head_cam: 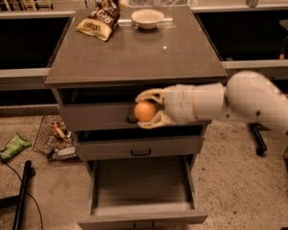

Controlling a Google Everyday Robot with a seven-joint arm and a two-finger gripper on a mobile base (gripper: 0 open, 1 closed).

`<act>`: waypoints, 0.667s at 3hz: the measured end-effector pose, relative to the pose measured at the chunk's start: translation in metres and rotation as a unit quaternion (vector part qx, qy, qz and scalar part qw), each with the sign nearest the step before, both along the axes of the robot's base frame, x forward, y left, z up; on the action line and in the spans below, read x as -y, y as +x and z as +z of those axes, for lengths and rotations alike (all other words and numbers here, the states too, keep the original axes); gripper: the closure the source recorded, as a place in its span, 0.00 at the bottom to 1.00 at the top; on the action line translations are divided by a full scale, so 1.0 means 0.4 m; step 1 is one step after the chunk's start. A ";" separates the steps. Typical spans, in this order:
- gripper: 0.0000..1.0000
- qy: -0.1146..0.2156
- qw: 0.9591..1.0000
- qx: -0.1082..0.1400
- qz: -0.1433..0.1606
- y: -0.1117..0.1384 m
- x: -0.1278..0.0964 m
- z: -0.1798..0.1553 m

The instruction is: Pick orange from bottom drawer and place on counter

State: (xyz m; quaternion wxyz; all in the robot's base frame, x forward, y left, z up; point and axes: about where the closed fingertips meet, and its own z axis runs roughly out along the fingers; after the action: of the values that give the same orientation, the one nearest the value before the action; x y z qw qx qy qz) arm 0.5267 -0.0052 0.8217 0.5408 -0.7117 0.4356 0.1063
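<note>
My gripper is shut on the orange, a small smooth orange ball. It holds it in front of the top drawer's face, just below the counter's front edge. The white arm reaches in from the right. The bottom drawer is pulled out and its inside shows nothing in it. The counter is the grey-brown cabinet top.
A snack bag and a pale bowl sit at the back of the counter. A wire basket with litter and a green wrapper lie on the floor at left. A dark pole lies at lower left.
</note>
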 end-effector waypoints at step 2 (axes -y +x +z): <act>1.00 -0.075 0.994 0.064 0.043 0.033 -0.072 0.130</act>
State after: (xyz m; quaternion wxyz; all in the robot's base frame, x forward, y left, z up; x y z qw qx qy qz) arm 0.5400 0.0237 0.8735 0.5070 -0.7740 0.3757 0.0510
